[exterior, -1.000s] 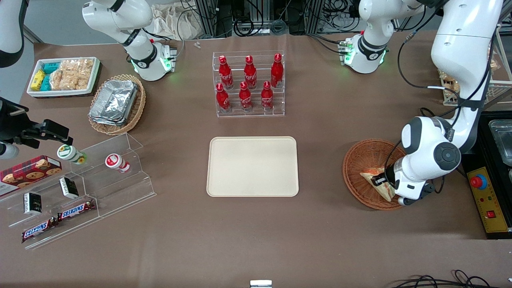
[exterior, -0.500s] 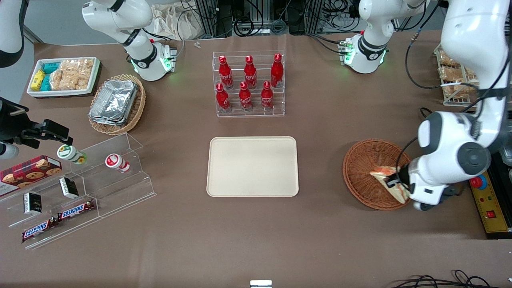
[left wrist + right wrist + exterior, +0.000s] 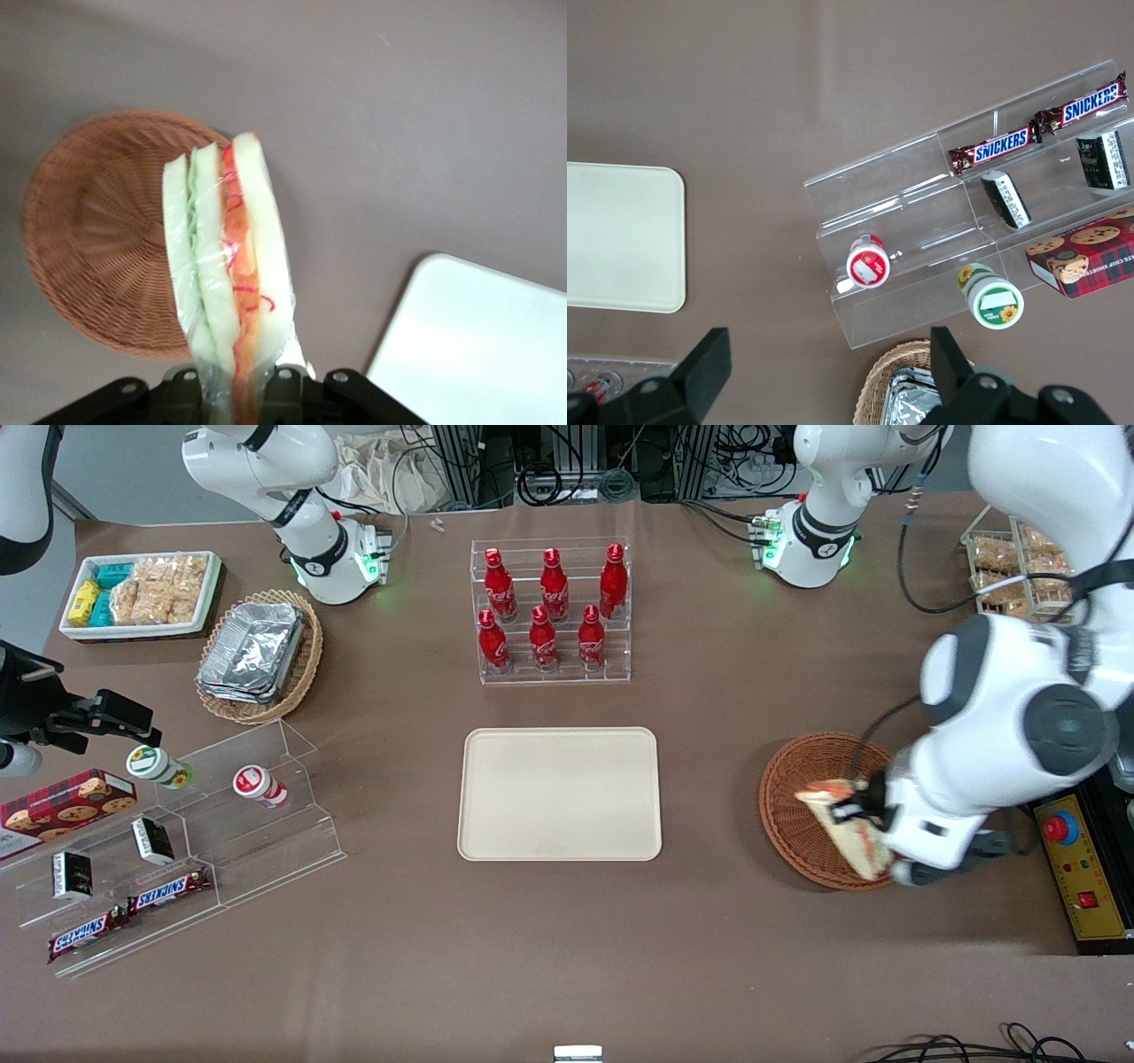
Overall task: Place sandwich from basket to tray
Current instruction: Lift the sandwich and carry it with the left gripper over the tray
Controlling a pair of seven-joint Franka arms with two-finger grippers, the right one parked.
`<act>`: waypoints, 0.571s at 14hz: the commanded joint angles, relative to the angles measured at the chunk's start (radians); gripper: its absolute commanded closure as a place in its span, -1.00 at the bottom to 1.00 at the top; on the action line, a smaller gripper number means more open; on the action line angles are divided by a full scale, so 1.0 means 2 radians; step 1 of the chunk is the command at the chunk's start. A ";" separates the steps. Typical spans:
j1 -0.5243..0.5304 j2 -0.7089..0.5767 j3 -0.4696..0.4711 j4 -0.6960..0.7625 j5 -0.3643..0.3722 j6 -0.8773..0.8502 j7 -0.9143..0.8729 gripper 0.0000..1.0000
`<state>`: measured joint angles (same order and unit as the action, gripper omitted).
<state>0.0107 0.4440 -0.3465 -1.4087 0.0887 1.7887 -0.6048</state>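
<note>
Now, operator, your readings, one view after another.

Front view, gripper: your left arm's gripper [image 3: 858, 813] hung above the basket [image 3: 797, 815], over the part of it nearer the working arm's end of the table.
Front view, jaws: you had them pinching the sandwich [image 3: 846, 828], black fingers [image 3: 852, 812] against its wrapped sides.
Front view, sandwich: it sat between your jaws, lifted off the weave, one corner reaching toward the tray [image 3: 560, 794] and the long edge running toward the front camera over the basket's rim.
Front view, tray: it lay bare and well apart from your jaws, toward the parked arm's end of the table.
Front view, bottle rack: the red bottles [image 3: 553, 607] stood farther from the camera than the tray, far from your jaws.

Left wrist view, jaws: you could see them pressed on the base of the sandwich [image 3: 229, 266], which stuck straight out from them, white bread and orange-red and green layers under clear wrap.
Left wrist view, basket: the woven bowl [image 3: 97, 239] lay below the sandwich and partly beside it, not touching it.
Left wrist view, tray: a corner of it [image 3: 483, 345] showed off to one side of your jaws, apart from the basket.

Right wrist view, tray: only one end of the tray [image 3: 620, 237] showed; your gripper and sandwich were not in it.
</note>
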 commanded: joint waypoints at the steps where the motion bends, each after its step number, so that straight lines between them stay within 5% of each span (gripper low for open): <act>1: -0.044 0.017 -0.002 0.007 0.002 0.019 -0.009 1.00; 8: -0.152 0.066 0.001 -0.079 0.024 0.169 -0.064 1.00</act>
<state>-0.2624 0.5589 -0.3538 -1.5448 0.1062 2.0646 -0.7130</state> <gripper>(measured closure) 0.837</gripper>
